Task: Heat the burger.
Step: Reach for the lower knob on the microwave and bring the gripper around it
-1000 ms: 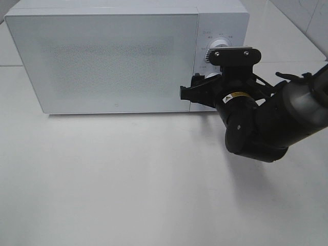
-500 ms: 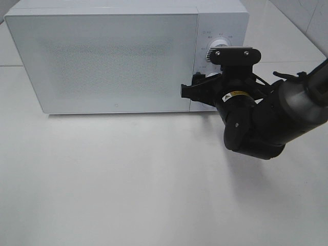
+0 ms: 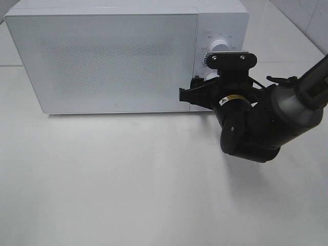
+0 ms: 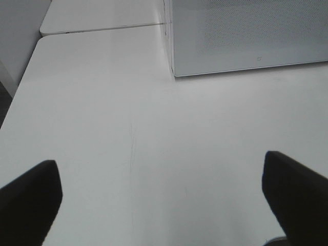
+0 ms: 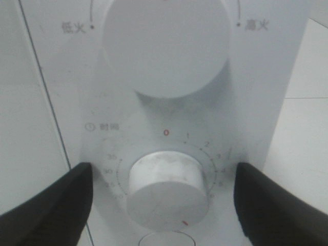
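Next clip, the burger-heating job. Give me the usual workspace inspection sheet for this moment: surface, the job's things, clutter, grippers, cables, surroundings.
Surface: white table, no spills or marks seen.
Job's things: burger, nothing seen; white microwave stands at the back with its door shut.
Clutter: nothing seen.
Grippers: left gripper open, above the table, holding nothing; right gripper open at the microwave's control panel, one finger on either side of the lower dial, with gaps showing on both sides.
Cables: thin black cable at the right arm's wrist, off the table.
Surroundings: pale tiles beyond the table.
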